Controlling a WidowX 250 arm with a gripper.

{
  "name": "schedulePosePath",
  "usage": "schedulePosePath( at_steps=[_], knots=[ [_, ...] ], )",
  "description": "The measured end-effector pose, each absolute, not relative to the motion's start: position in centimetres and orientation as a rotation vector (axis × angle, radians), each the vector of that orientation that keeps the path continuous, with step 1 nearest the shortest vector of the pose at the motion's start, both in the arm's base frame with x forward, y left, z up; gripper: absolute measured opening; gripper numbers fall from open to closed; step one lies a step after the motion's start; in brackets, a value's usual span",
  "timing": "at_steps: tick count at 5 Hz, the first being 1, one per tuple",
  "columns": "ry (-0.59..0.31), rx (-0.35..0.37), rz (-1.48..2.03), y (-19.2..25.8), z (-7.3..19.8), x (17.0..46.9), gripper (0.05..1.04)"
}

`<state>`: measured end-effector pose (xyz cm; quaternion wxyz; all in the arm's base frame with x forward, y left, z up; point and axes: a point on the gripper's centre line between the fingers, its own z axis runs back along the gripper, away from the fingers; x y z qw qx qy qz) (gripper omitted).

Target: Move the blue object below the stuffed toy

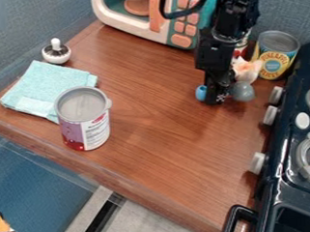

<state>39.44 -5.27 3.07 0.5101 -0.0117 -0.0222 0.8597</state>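
Note:
The black gripper point(215, 97) hangs low over the right part of the wooden counter, its tip close to the surface. A small blue object point(200, 92) shows at the left side of the gripper's tip, partly hidden behind it; whether it is held cannot be made out. Just right of the gripper is the stuffed toy point(246, 71), pale with orange patches. A grey rounded piece point(242, 92) shows directly below the toy, close against the gripper's right side.
A pineapple can point(275, 54) stands behind the toy, and the stove point(294, 150) borders the right side. The toy microwave point(169, 18) is at the back. On the left are a lidded pot point(56, 52), a folded teal cloth point(48, 85) and a large can point(83, 118).

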Motion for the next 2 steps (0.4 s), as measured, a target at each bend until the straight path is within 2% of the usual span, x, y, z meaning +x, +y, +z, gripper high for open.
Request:
schedulePosePath(
  at_steps=[2],
  knots=[
    [-0.046,0.01,2.076,-5.19,2.74,39.57,0.962]
  ],
)
